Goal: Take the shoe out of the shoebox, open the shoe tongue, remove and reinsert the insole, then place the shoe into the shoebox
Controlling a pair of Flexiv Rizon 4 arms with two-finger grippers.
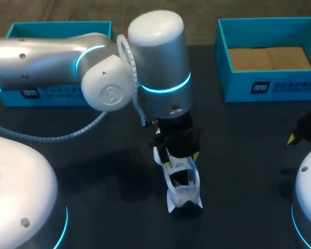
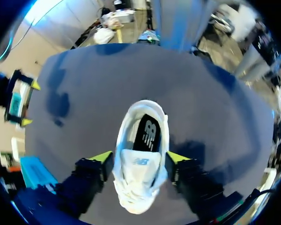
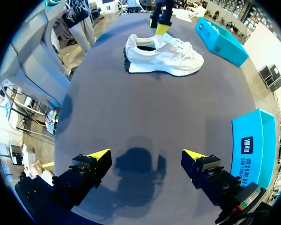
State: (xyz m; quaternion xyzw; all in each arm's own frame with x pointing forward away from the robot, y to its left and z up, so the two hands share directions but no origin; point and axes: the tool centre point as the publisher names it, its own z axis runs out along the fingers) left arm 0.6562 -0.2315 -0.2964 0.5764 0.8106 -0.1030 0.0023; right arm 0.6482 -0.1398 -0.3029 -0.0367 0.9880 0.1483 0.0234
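A white sneaker (image 1: pixel 181 184) stands upright on the dark table, near the middle front. Its dark insole (image 2: pixel 147 133) shows inside the shoe's opening. My left gripper (image 1: pixel 179 158) hangs right over it, coming down from above. In the left wrist view the left gripper (image 2: pixel 140 157) stands open, with one yellow fingertip on each side of the white tongue (image 2: pixel 139 166). I cannot tell whether the tips touch the shoe's sides. My right gripper (image 3: pixel 147 157) is open and empty over bare table at the right edge, well away from the sneaker (image 3: pixel 164 54).
A blue shoebox (image 1: pixel 269 85) with brown cardboard inside stands at the back right. A second blue box (image 1: pixel 57 31) sits at the back left, partly behind my left arm. The right gripper (image 1: pixel 295 136) shows at the right edge.
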